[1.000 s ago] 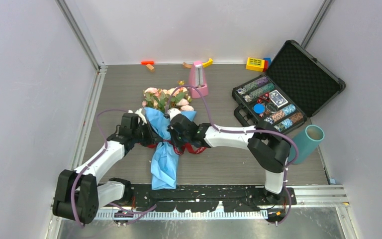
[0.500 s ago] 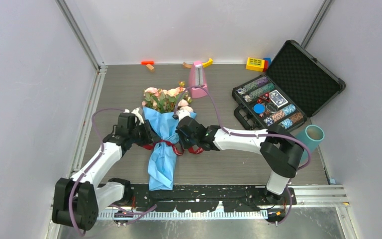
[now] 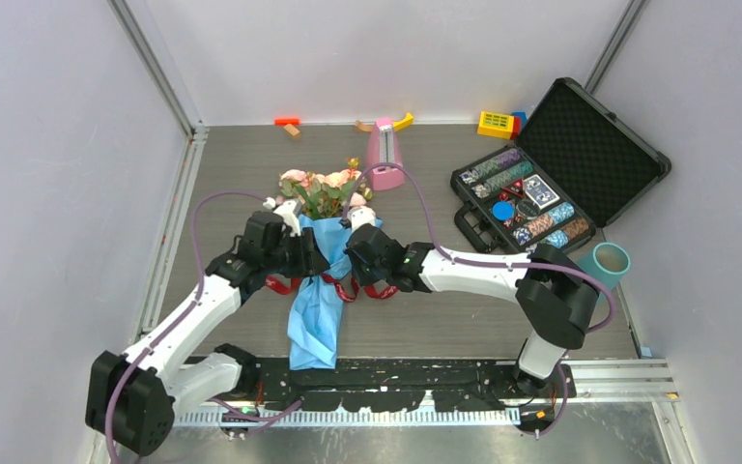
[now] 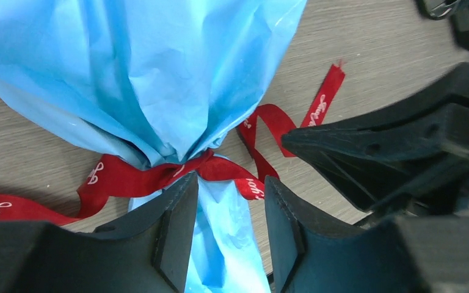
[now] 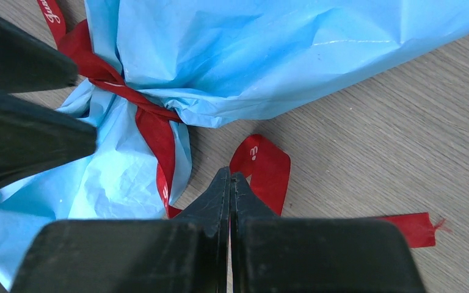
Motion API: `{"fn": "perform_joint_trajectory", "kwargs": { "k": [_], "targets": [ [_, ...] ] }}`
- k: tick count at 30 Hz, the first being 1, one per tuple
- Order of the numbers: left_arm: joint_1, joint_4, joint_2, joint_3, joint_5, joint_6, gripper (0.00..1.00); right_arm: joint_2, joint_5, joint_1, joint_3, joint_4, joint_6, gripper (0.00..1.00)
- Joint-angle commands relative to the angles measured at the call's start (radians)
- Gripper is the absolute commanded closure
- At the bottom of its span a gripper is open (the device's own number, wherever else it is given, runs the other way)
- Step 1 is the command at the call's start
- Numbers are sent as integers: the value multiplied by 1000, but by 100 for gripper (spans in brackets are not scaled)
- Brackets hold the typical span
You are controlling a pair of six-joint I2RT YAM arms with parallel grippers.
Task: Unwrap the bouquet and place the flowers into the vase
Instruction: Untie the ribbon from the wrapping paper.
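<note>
The bouquet (image 3: pixel 317 290) lies on the table's middle, its blue paper cone tied at the neck with dark red ribbon (image 4: pixel 140 177). The flowers (image 3: pixel 324 190), pink and peach roses with green leaves, stick out of the cone's far end. My left gripper (image 3: pixel 311 259) is open, and its fingers straddle the blue paper just below the knot (image 4: pixel 229 186). From the other side my right gripper (image 3: pixel 356 261) is shut, its tips (image 5: pixel 229 177) pinching a loop of the ribbon (image 5: pixel 262 168). The teal vase (image 3: pixel 600 275) stands tilted at the far right.
A pink metronome-shaped object (image 3: pixel 385 155) stands behind the flowers. An open black case (image 3: pixel 594 145) with poker chips and cards fills the back right. A yellow block (image 3: pixel 496 124) and small wooden pieces (image 3: pixel 290 126) lie along the back wall. Loose ribbon ends (image 3: pixel 379 289) trail on the wood.
My left gripper has opened and risen a little at the cone's neck. The right gripper has drifted slightly right, staying shut. The bouquet has barely moved.
</note>
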Motion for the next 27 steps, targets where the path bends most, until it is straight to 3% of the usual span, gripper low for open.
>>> {"fn": "perform_joint_trajectory", "kwargs": {
  "k": [1, 6, 23, 27],
  "targets": [
    [-23, -3, 64, 40, -64, 35, 56, -67, 31, 3, -8, 35, 25, 100],
    [-48, -10, 107, 50, -126, 62, 61, -64, 23, 1, -14, 41, 26, 100],
    [-131, -57, 151, 59, -297, 114, 60, -59, 4, 0, -17, 62, 35, 100],
    [-145, -59, 152, 56, -331, 115, 67, -58, 3, 0, -17, 63, 40, 100]
  ]
}}
